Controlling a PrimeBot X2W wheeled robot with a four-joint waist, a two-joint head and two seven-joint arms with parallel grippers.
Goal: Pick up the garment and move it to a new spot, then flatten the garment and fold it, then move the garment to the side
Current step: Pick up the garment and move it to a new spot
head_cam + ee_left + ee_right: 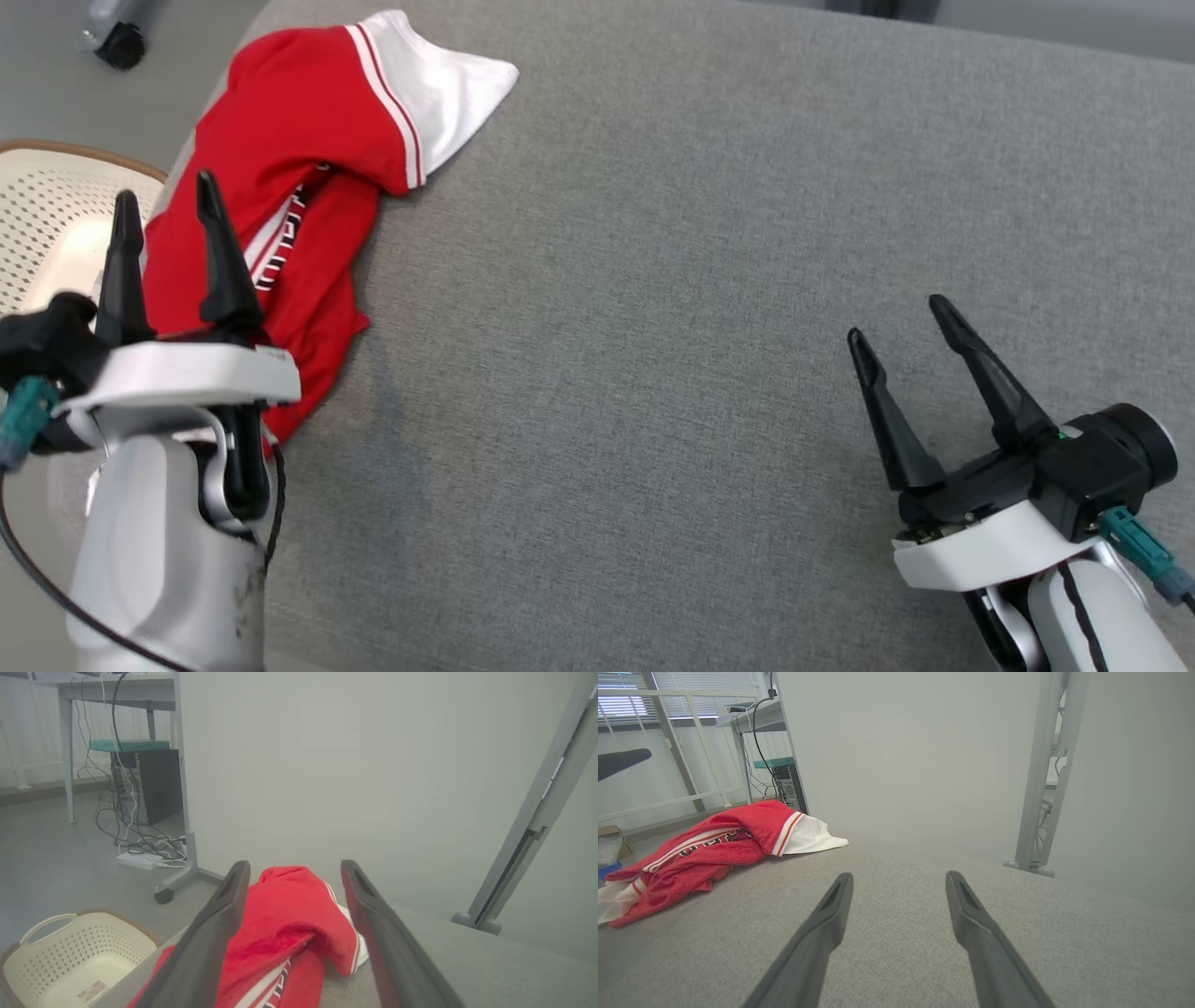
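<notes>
A crumpled red garment (299,159) with white sleeve ends and striped trim lies at the far left edge of the grey fabric surface (700,280). My left gripper (163,191) hovers open above the garment's left side, fingers pointing along it with nothing between them. In the left wrist view the garment (289,914) sits between and beyond the open fingers (205,947). My right gripper (896,317) stands open over bare grey fabric at the lower right, far from the garment (714,854), which shows at the left of the right wrist view.
A cream perforated laundry basket (47,215) stands on the floor left of the surface, also seen as basket (70,952). Beyond are a desk with cables (131,812), a caster wheel (119,42) and a grey metal post (1041,788).
</notes>
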